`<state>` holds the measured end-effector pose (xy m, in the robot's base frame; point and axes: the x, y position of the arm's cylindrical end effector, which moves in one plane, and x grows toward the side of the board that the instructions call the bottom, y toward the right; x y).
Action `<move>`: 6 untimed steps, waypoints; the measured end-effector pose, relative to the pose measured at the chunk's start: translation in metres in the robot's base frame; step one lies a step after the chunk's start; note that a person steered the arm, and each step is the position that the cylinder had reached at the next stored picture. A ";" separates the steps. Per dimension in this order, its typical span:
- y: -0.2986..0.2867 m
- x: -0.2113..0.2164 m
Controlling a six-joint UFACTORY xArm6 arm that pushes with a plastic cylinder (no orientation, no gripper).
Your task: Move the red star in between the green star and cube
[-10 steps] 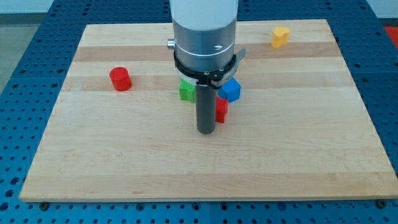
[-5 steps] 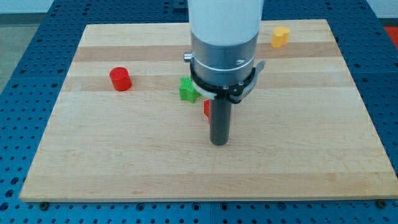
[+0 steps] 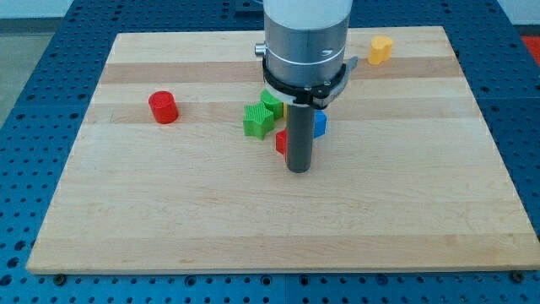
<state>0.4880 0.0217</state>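
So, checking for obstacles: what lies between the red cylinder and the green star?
Nothing: in the camera view, only bare wood lies between the red cylinder and the green star.

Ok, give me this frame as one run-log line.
tip: at view's bottom side of red star, touching or nearly | green star: upper left of it | blue cube: mostly hidden by rod | placement: unfinished

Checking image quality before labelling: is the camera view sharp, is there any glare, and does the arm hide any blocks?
Camera view: sharp and evenly lit, soft shadows, no strong glare on the board. The arm hides most of the red star and the blue block; my tip sits just below them, toward the view's bottom.
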 end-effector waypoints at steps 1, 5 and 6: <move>0.000 -0.001; -0.024 -0.007; -0.026 -0.009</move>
<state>0.4788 -0.0041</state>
